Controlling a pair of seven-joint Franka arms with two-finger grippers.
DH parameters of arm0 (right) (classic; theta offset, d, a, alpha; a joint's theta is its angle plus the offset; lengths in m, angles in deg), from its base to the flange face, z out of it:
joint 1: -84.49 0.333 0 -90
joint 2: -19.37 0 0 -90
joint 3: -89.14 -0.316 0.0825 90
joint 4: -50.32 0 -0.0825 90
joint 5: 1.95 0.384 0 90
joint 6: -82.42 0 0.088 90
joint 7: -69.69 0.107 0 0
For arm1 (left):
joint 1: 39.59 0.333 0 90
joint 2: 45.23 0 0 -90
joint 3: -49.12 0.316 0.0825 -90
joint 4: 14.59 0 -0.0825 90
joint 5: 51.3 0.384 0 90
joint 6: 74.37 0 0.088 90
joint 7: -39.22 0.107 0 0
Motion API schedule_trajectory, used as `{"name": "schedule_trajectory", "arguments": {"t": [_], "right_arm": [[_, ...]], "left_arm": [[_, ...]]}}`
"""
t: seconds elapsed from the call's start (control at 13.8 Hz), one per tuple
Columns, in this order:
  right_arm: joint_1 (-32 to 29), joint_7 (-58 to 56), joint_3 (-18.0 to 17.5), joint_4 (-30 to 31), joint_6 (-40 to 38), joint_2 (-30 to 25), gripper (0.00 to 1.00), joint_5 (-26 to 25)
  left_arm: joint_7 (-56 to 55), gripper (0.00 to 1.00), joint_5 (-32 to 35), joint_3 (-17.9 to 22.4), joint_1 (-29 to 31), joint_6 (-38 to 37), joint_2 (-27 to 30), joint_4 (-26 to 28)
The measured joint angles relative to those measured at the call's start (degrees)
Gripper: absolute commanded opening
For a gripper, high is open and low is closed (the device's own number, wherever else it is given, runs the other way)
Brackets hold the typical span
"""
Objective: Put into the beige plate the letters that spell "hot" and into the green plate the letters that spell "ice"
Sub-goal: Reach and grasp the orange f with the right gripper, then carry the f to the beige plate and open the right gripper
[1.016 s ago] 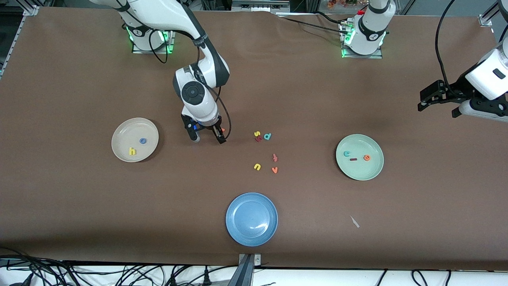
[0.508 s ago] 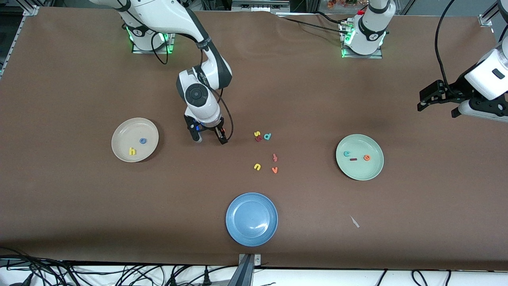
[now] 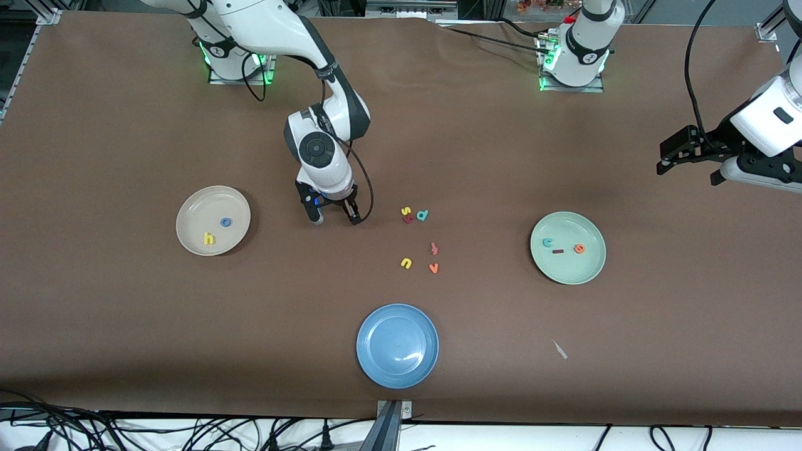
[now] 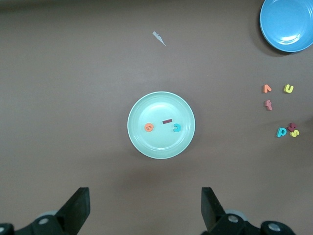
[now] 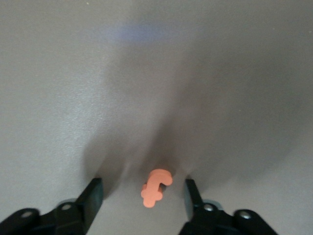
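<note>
Here, letters (image 3: 562, 246) read "c-i-e".

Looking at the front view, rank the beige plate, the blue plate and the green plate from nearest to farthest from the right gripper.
Measured from the right gripper, low over the table:
1. Beige plate, toward the right arm's end.
2. Blue plate, nearest the front camera.
3. Green plate, toward the left arm's end.

A brown table (image 3: 125, 125) fills the frame, bearing the beige plate (image 3: 191, 241) at middle left, the green plate (image 3: 589, 269) at middle right and a blue plate (image 3: 397, 369) at lower centre. Loose letters (image 3: 420, 241) lie at centre, an orange t (image 5: 155, 188) lies apart from them, and a pale scrap (image 3: 559, 349) sits lower right.
</note>
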Motion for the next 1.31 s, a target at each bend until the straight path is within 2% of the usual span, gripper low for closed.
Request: {"name": "schedule_trajectory", "arguments": {"t": [0.22,0.51,1.02,1.23,1.31], "right_arm": [[0.00,-0.18,0.01,-0.22,0.23,-0.03,0.43,0.00],[-0.01,-0.25,0.06,-0.42,0.24,-0.11,0.42,0.00],[-0.05,-0.44,0.14,-0.50,0.24,-0.17,0.18,0.00],[-0.05,-0.44,0.15,-0.53,0.24,-0.18,0.00,0.00],[-0.04,-0.44,0.15,-0.53,0.24,-0.18,0.00,0.00]], "left_arm": [[0.00,1.00,0.00,0.00,0.00,-0.04,0.01,0.00],[0.00,1.00,0.00,-0.03,-0.06,-0.06,0.02,0.00],[0.00,1.00,0.00,-0.54,-0.06,-0.12,0.05,-0.03],[0.00,1.00,1.19,-0.49,0.20,-0.36,0.06,-0.03],[0.00,1.00,1.39,-0.43,0.32,-0.37,0.06,-0.03]]}}
